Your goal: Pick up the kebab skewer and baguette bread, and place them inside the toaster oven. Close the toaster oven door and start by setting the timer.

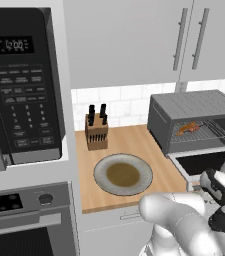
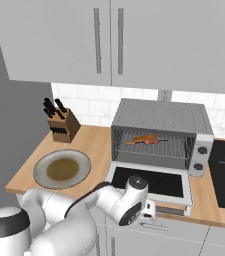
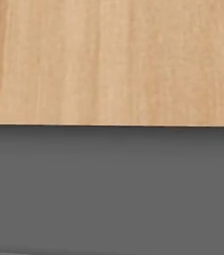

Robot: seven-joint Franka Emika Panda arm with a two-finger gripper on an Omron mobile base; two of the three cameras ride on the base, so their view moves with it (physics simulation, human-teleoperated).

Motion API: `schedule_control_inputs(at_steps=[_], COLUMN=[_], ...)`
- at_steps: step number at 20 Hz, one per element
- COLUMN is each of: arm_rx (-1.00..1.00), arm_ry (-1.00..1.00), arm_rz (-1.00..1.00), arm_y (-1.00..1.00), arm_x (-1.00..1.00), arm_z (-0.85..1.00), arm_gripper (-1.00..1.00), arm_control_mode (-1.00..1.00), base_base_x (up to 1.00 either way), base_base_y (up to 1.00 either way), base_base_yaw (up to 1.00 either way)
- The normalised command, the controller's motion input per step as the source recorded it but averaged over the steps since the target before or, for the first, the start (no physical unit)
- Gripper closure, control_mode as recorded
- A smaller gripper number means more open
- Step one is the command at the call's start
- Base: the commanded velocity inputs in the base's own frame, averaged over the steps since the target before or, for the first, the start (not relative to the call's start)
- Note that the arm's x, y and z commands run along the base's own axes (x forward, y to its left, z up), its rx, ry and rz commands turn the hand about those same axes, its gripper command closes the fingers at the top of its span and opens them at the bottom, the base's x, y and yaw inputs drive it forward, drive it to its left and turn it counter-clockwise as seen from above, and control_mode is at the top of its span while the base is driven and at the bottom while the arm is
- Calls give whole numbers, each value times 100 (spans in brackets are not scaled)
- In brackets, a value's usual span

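Wooden counter (image 2: 96,142) carries the scene. At its nine o'clock side sits the plate (image 2: 62,169); back at eleven o'clock, against the tiles, the knife block (image 2: 63,125). Three o'clock from the plate stands the toaster oven (image 2: 160,134), its door (image 2: 151,182) dropped flat toward six o'clock over the wood.

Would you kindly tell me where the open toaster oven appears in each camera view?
Left base view: toaster oven at right, mid-height, its door folded down.
Right base view: toaster oven at centre, door down.
Hand view: wood surface and a grey panel; I cannot place the oven.
Shared landmark: knife block.
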Motion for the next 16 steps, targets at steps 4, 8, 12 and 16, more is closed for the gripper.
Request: schedule_control_inputs(at_steps=[4, 8, 12, 16], arm_rx=[0, 0, 0, -2], arm_ry=[-31, -47, -53, -48], arm_rz=[-4, -2, -2, -3], arm_y=[41, 64, 81, 89], arm_x=[100, 100, 100, 100], arm_z=[44, 36, 20, 6], arm_gripper=[-100, -100, -100, -100], arm_control_mode=[-100, -100, -100, -100], base_base_x=[0, 0, 0, 0], base_base_y=[0, 0, 0, 0], base_base_yaw=[0, 0, 0, 0])
